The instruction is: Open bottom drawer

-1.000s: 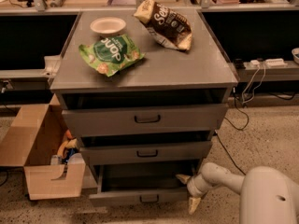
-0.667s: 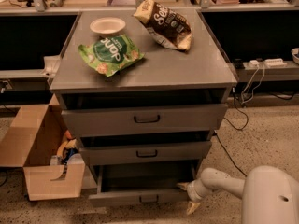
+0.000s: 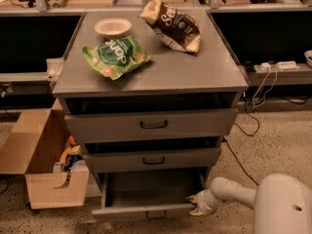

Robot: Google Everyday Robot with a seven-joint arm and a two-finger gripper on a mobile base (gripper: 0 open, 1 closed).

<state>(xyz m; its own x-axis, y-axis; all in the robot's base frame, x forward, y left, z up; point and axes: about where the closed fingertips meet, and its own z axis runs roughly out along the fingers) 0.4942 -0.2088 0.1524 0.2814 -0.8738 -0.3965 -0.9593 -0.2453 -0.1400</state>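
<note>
And here we are at the grey cabinet [image 3: 151, 79], looking down on its top, where a white bowl [image 3: 113, 27] sits at the back left, a green snack bag [image 3: 116, 56] lies just in front of it, and a brown snack bag [image 3: 171, 26] lies off to the right. All three drawers stand out from the body: the top drawer [image 3: 153, 125] and the middle drawer [image 3: 153, 159] only a little, the bottom drawer [image 3: 141, 211] well forward, so we see straight into its plain grey tray (nothing shows in there). Its small dark handle [image 3: 156, 214] sits in the middle of the low front, right at the picture's lower edge. The gripper [image 3: 195, 204] is down at floor level, at the right front corner of that bottom drawer, on a pale arm [image 3: 234, 193] reaching in from the robot's body [image 3: 282, 206] at lower right. Its fingers are partly open and closing. Left of the cabinet an open cardboard box [image 3: 44, 184] stands on the speckled floor.
</note>
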